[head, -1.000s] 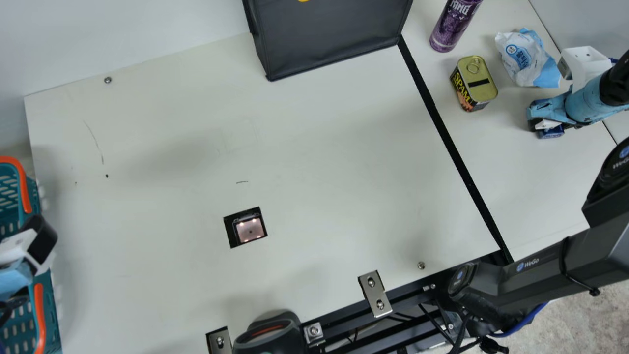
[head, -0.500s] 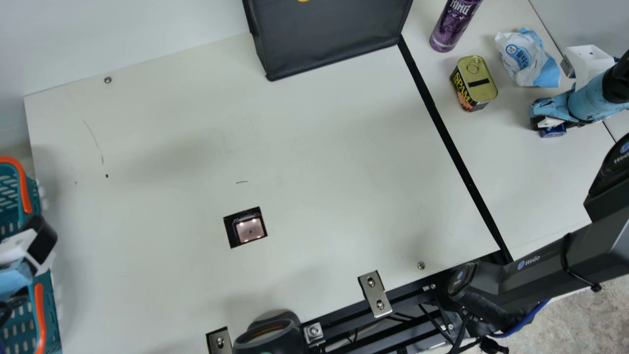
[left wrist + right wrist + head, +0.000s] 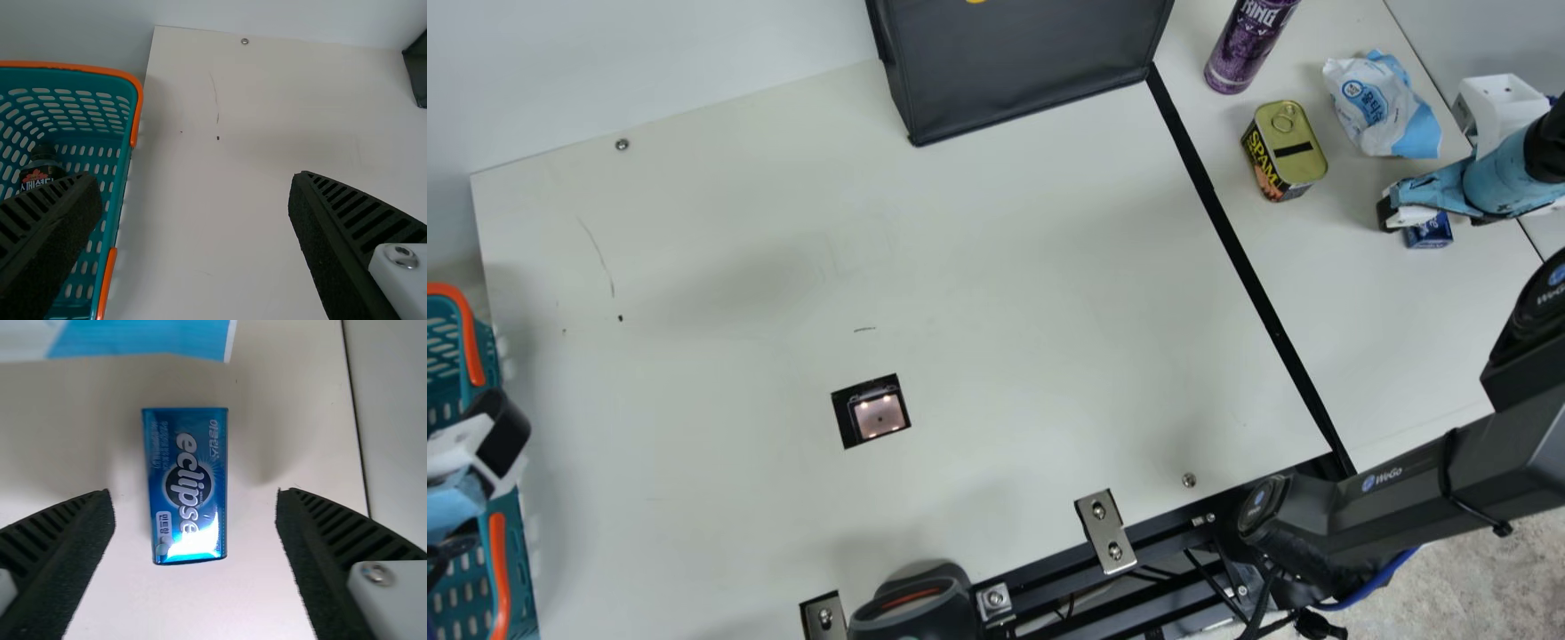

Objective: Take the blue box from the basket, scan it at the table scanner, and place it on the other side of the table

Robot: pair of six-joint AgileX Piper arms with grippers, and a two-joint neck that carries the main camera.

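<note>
While the right gripper point(image 3: 1398, 212) is wide open, the blue box point(image 3: 187, 487) shows between its two black ribbed fingers in the right wrist view, with a gap on each side. The box is shiny, with a round dark spot, big white letters down its front and a bright patch of light at one end, and it lies on the tabletop point(image 3: 1387, 320) past the black strip point(image 3: 1227, 231), near the blue and white bag point(image 3: 1378, 107). Over by the teal basket point(image 3: 100, 70), the left gripper point(image 3: 452, 507) is wide open too.
</note>
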